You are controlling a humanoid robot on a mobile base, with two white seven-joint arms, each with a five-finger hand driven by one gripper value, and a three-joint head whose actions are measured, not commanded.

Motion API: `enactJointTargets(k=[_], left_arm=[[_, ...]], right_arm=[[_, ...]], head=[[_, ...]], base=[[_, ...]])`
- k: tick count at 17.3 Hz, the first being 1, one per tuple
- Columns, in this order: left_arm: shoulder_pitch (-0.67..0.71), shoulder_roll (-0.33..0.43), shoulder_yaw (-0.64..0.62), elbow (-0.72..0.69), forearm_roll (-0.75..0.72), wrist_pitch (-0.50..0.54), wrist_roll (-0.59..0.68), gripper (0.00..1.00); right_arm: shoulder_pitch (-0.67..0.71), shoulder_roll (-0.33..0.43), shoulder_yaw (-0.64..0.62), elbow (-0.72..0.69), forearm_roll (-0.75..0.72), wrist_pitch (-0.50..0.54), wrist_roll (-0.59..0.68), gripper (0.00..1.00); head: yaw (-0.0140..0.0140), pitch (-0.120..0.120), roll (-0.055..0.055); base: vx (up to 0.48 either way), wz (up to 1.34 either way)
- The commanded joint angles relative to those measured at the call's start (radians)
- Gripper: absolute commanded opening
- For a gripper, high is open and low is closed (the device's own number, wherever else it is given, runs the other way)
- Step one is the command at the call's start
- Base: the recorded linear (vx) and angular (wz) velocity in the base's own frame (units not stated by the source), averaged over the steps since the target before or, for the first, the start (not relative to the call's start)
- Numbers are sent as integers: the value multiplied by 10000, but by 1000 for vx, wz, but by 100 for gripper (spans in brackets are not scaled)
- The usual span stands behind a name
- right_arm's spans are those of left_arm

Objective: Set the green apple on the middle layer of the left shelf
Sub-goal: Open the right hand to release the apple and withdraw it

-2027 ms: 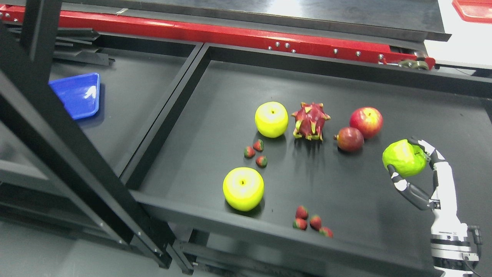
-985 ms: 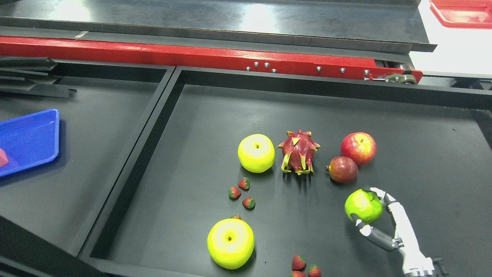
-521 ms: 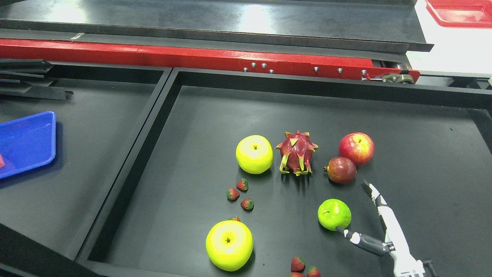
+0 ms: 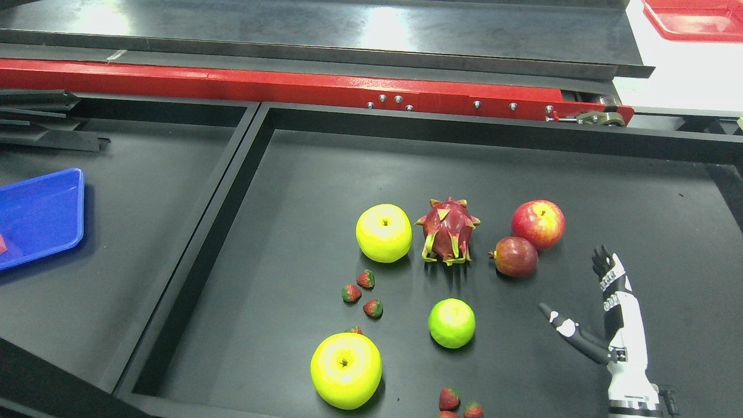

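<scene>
Black shelf tray (image 4: 580,174) is lying under our right hand (image 4: 586,302), fingers splayed wide, gripping nothing. Green apple (image 4: 451,323) is sitting loose, well apart to its left. We are judging no regrasp is needed.

You see the blue tray (image 4: 40,217) cut by the left edge, and strawberries (image 4: 458,403) cropped at the shelf's front rim.
</scene>
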Motion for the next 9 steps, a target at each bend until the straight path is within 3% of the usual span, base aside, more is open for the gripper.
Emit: enactJointTargets(k=[1, 9], left_arm=[[0, 175, 0, -1, 15, 5, -3, 100], [0, 175, 0, -1, 0, 5, -3, 100]], right_arm=[[-12, -175, 293, -5, -743, -6, -35, 100], [-12, -175, 308, -5, -774, -22, -50, 100]], head=[[0, 0, 0], [0, 0, 0]], base=[[0, 0], [0, 0]])
